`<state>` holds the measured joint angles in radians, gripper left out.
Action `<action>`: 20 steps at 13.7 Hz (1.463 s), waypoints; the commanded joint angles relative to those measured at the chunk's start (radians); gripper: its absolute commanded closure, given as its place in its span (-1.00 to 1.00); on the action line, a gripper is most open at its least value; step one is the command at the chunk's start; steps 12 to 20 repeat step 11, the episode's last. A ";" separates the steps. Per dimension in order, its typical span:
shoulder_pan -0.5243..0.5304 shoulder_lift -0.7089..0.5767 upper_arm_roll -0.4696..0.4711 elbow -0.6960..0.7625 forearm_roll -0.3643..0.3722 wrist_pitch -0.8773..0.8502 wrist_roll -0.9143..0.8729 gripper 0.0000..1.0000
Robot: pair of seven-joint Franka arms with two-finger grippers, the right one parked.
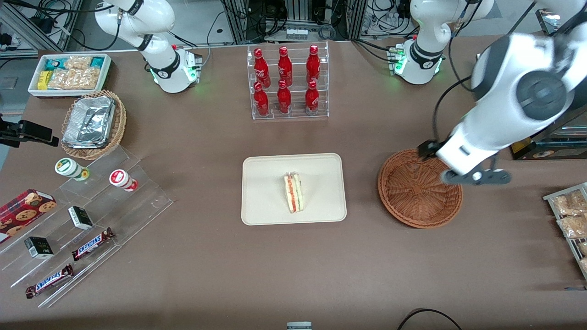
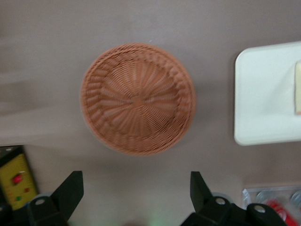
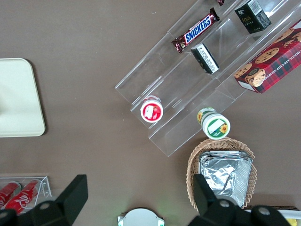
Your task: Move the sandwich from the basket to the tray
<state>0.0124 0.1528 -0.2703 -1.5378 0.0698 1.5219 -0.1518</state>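
The sandwich (image 1: 293,192), a pale wedge with red and green layers, lies on the cream tray (image 1: 266,183) in the middle of the table. The wrist view catches the tray (image 2: 263,94) with only an edge of the sandwich (image 2: 298,87). The reddish-brown wicker basket (image 1: 412,192) sits beside the tray, toward the working arm's end, with nothing in it. My gripper (image 1: 454,161) hangs above the basket's rim, on the side farther from the front camera. In the wrist view the gripper (image 2: 134,175) is open, holding nothing, with the basket (image 2: 94,75) below it.
A clear rack of red bottles (image 1: 288,82) stands farther from the front camera than the tray. A tan basket of foil trays (image 1: 91,123), a white snack bin (image 1: 69,73) and acrylic steps with candy (image 1: 82,220) lie toward the parked arm's end. Bagged snacks (image 1: 568,215) lie toward the working arm's end.
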 commanded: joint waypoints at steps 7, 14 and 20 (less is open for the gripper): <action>0.046 -0.191 0.151 -0.030 -0.051 -0.135 0.201 -1.00; 0.047 -0.200 0.152 -0.033 -0.051 -0.135 0.187 -1.00; 0.047 -0.200 0.152 -0.033 -0.051 -0.135 0.187 -1.00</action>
